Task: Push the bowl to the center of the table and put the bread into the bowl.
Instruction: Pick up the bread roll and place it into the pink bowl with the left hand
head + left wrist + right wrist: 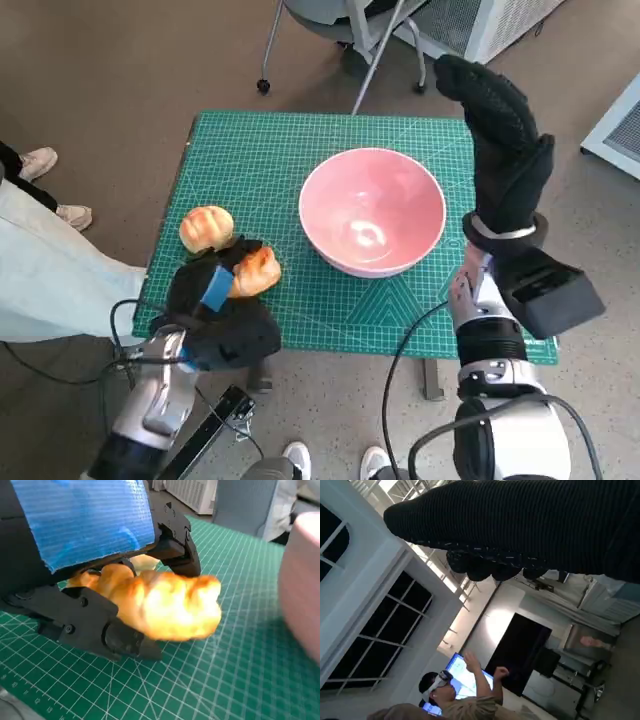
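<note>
Head view: a counter (400, 310) covered by a green cutting mat carries a pink bowl (372, 210) near its middle, slightly toward the right. A second bread roll (206, 229) lies at the mat's left edge, just beside the left hand and apart from the bowl. Beyond the counter stand a chair base (330, 40) and a white appliance (490, 20); a person's legs (50, 270) and shoes show at the left, and cables hang under the near edge.

Left hand (222, 305): low over the mat's near left part, fingers (170, 540) closed round the bread (256, 270), which is pinched from both sides and juts toward the bowl. Left wrist view: the bread (165, 605) sits just above the mat, the bowl (302, 585) well apart from it; whether the bread touches the mat cannot be told.

Right hand (505, 150): raised upright beside the bowl's right rim, fingers extended together, holding nothing; contact with the rim appears absent, though the angle is poor. Right wrist view: the glove (530, 525) against a ceiling, windows, and a person (465, 695) with raised hands.
</note>
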Robot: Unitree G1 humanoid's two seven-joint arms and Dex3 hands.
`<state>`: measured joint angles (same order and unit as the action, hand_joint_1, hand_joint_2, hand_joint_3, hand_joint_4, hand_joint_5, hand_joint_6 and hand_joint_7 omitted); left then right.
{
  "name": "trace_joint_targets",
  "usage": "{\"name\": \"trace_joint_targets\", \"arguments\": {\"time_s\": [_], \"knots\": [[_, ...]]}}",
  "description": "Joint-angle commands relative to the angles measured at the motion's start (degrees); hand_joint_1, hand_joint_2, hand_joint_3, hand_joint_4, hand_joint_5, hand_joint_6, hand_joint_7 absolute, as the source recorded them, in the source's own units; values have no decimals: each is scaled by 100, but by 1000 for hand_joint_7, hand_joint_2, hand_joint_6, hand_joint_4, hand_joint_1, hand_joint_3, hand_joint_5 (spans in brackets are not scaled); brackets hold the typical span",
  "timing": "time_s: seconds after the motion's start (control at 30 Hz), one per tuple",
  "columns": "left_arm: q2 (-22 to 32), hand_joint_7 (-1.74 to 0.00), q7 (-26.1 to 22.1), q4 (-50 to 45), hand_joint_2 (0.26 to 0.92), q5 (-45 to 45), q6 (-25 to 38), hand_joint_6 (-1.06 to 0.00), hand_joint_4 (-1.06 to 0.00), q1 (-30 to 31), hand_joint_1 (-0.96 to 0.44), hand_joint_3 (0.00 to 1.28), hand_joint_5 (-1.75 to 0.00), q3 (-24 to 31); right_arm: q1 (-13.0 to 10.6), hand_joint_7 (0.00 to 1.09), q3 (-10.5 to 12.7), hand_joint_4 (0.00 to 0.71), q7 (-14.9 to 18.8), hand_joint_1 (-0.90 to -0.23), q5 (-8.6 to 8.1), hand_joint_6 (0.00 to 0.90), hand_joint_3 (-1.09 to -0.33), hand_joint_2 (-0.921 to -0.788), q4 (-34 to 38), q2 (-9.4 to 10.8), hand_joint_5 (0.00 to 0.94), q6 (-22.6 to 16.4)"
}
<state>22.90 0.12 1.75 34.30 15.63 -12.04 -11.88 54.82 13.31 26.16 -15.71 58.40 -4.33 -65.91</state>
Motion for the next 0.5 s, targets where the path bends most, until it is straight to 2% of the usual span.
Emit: {"name": "trace_joint_targets", "arguments": {"time_s": [0.03,0.27,0.5], "knots": [[-3,-1111,-57,-692,893,-194,-39,-655,-736,-141,3,85,-1153,365,-182,768,-27,335,127,-525,-94,97,-674,-921,-52,58,0,59],[-209,-1126,-371,-1765,890,-500,134,-652,-763,-488,3,80,-1110,654,-238,769,-5,336,268,-527,-206,97,-666,-921,-108,59,0,85],[-374,-1102,-433,-1950,884,-627,-76,-664,-799,-1204,2,71,-1080,608,-265,769,-1,336,302,-528,-235,98,-660,-921,-127,45,1,85]]}}
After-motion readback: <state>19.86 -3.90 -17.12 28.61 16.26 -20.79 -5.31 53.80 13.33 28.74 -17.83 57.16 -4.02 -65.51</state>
